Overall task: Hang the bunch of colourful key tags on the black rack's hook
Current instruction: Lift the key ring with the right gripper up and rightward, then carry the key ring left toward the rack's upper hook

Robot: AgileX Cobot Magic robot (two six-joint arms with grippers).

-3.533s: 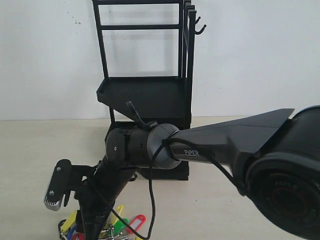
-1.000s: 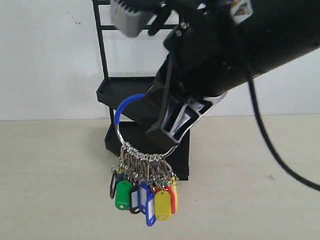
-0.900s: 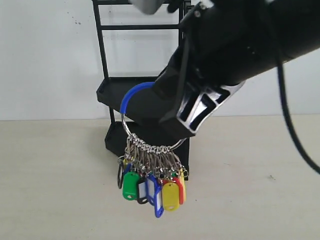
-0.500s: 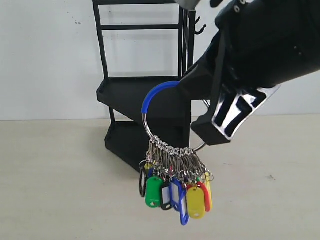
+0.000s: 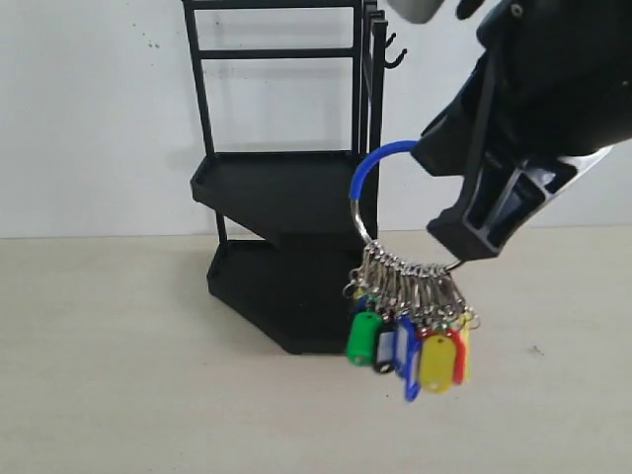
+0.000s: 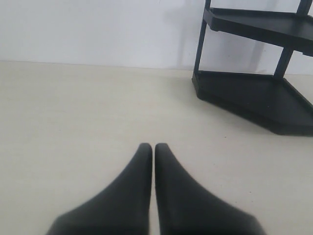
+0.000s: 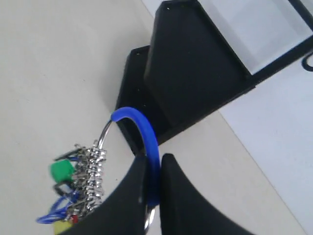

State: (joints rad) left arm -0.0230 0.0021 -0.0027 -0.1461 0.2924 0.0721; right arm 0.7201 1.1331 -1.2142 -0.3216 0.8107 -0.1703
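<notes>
The colourful key tag bunch (image 5: 410,326) hangs in the air in front of the black rack (image 5: 286,188), just right of its lower trays. My right gripper (image 5: 434,158) is shut on the ring's blue sleeve (image 7: 146,137), and the green, blue, yellow and red tags dangle below. The hook (image 5: 395,54) sticks out from the rack's tall post at the top, well above the ring. The right wrist view shows the rack's trays (image 7: 190,73) beyond the sleeve. My left gripper (image 6: 153,147) is shut on nothing, low over the table, with the rack's base (image 6: 254,98) ahead.
A white wall stands behind the rack. The pale table (image 5: 109,375) stretches left of the rack and in front of it. My right arm's large black body (image 5: 553,89) fills the upper right of the exterior view.
My right gripper has lifted the bunch off the table, then carried it to the right and slightly upward, from in front of the rack's trays to beside its right post.
</notes>
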